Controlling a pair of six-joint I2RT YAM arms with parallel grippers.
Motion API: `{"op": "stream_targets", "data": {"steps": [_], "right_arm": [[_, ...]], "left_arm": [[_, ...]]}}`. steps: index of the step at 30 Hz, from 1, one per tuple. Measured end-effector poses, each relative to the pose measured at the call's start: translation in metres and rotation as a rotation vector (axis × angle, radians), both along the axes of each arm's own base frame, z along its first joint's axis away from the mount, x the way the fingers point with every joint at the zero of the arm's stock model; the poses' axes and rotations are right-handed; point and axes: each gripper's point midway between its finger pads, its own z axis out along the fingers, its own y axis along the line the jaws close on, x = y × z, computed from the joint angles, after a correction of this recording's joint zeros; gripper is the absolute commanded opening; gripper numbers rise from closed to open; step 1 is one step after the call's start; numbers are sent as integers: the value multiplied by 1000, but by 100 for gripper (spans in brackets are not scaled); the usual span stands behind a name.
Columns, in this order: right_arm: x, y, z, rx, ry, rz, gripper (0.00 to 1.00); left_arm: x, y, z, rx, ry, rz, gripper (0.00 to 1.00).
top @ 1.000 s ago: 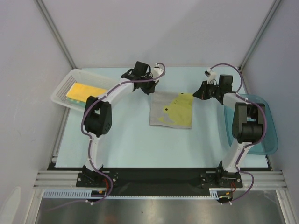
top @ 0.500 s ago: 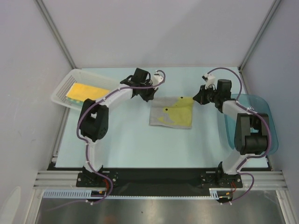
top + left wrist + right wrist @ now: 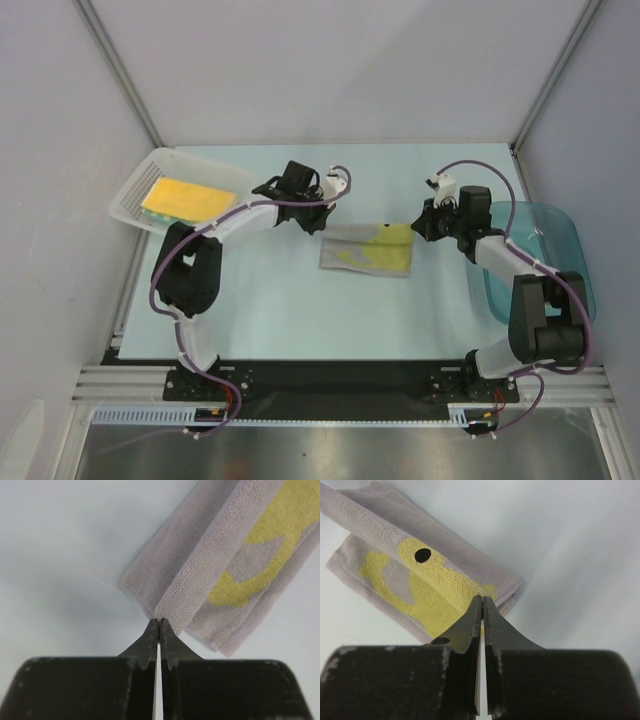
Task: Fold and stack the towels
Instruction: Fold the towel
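Note:
A pale towel with a yellow chick face lies in the middle of the table, its far half folded over toward the near edge. My left gripper is shut on the towel's far left corner. My right gripper is shut on the far right corner, where the chick's black eye shows. Both hold the far edge low over the lower layer. A folded yellow towel lies in the white mesh basket at the back left.
A blue translucent tub stands at the right edge of the table, beside my right arm. The pale blue table surface stretches in front of the towel.
Both grippers have moved toward the near edge, carrying the towel's far edge over itself. The flat square towel is now a narrower folded strip.

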Motion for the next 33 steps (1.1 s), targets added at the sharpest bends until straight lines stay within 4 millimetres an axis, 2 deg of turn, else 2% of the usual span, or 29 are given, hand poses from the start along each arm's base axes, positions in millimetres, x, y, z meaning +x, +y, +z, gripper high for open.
{"op": "stream_targets", "data": {"steps": [4, 15, 27, 33], "right_arm": [[-18, 1, -6, -7, 14, -14, 0], [-36, 2, -14, 5, 51, -53, 0], [-46, -1, -20, 24, 84, -107, 0], [-51, -2, -27, 41, 121, -134, 0]], "left_arm": [[-11, -1, -5, 7, 19, -2, 0], [-35, 1, -28, 26, 78, 0, 0], [-45, -1, -14, 13, 48, 9, 0], [-55, -1, -21, 14, 68, 14, 0]]}}
